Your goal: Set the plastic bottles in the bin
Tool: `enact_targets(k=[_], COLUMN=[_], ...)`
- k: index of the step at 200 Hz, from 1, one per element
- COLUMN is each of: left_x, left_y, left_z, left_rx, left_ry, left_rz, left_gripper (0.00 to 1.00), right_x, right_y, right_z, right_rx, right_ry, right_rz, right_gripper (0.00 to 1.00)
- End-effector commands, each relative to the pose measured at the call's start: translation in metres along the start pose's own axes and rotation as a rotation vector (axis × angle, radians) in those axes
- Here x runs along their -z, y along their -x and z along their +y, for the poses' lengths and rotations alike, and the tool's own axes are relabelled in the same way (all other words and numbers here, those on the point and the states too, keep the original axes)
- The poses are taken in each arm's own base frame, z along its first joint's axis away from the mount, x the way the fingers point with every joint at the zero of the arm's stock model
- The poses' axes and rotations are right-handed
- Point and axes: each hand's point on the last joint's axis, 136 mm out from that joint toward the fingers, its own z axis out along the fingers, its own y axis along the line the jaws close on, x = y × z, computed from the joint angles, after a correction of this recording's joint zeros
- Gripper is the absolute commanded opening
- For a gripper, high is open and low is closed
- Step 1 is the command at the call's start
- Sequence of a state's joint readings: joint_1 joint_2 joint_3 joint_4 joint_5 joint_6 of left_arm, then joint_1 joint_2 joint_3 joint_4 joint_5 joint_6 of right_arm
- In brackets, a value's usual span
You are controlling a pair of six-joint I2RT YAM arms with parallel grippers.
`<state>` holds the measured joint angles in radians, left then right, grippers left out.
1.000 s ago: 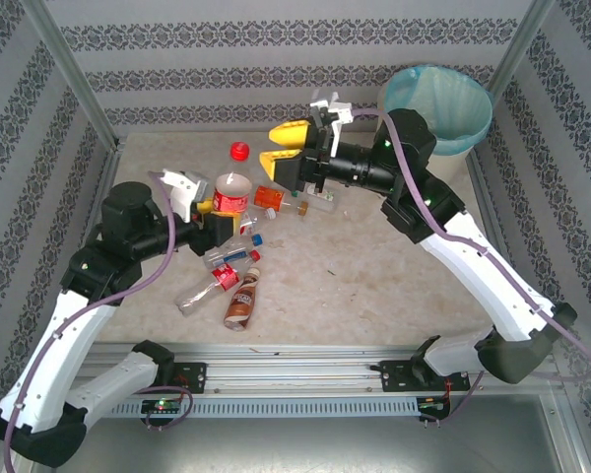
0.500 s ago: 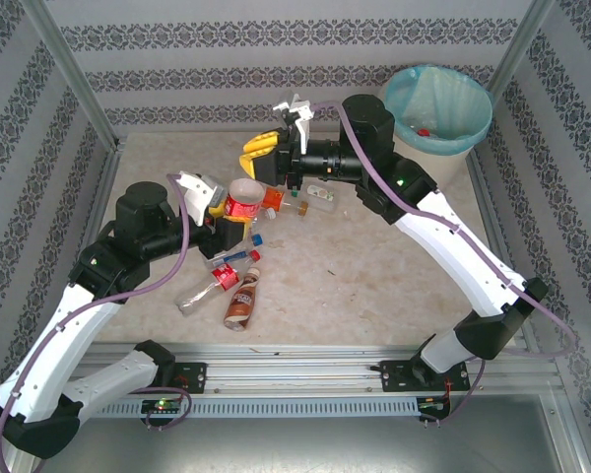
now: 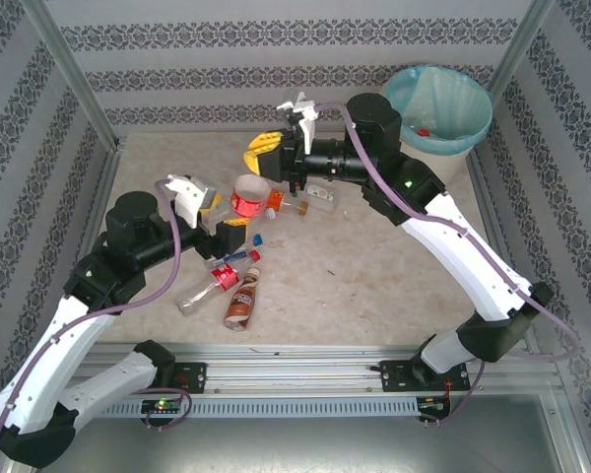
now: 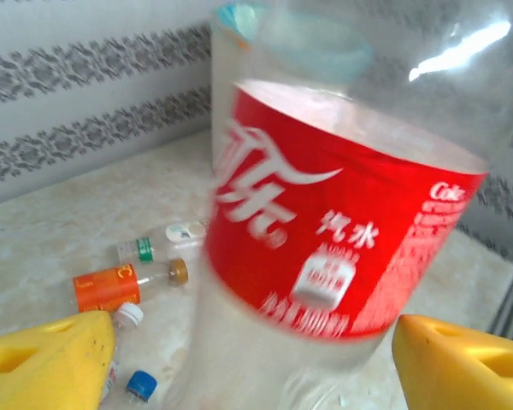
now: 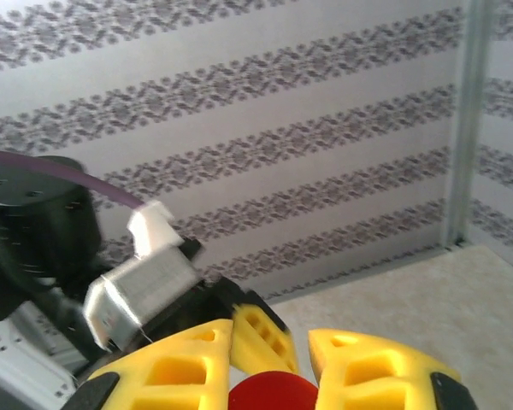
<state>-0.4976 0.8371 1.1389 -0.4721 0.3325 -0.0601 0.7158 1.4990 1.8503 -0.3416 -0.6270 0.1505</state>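
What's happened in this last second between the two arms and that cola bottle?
The right gripper swung left and closed on the red cap of the cola bottle; the left gripper, which was holding it, opened. The other bottles and the bin stayed put.

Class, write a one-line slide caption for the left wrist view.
Red-labelled clear cola bottle between the yellow fingers of the open left gripper; smaller bottles lie behind.

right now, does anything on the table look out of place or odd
Yes: the red-labelled bottle is held tilted over the table, pinched only by its red cap in the right gripper, while the left gripper sits open around its body. The other bottles lie scattered on their sides; no spill shows.
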Motion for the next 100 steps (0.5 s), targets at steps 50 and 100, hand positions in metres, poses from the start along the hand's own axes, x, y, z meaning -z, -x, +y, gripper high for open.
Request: enact_targets(k=[50, 100], left_x=[0.013, 0.013], left_y=[0.033, 0.028], left_z=[0.008, 0.011], left_rx=[0.001, 0.024], left_ry=[0.071, 0.086], left_rz=[-0.155, -0.143], left_gripper=[0.91, 0.9], right_x=[0.145, 0.242], right_y=[0.102, 0.138], right_z=[-0.086, -0.175], right_rx=[0.321, 0.422], right_ry=[-0.787, -1.271], right_rz=[-0.185, -0.215], right_gripper=[0.0, 0.0])
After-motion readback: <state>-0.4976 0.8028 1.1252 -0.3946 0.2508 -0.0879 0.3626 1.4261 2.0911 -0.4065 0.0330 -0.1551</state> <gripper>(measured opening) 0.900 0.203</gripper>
